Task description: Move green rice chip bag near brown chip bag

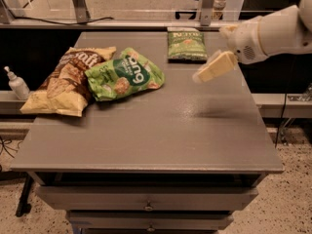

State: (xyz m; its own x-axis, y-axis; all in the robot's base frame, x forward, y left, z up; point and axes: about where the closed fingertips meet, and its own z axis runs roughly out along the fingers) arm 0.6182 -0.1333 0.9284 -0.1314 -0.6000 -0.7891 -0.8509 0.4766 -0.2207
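Note:
The green rice chip bag (124, 74), bright green and puffy with a dark green oval logo, lies on the grey table (146, 130) at the left. Its left edge touches and slightly overlaps the brown chip bag (64, 82), a large dark brown bag with yellow ends. My gripper (213, 68) hangs above the table's right part, well away from both bags, with pale fingers pointing down-left and nothing in it.
A smaller, flatter green bag (185, 44) lies at the back of the table. A white pump bottle (17, 83) stands on a ledge to the left. Drawers (146, 206) sit below the table's front edge.

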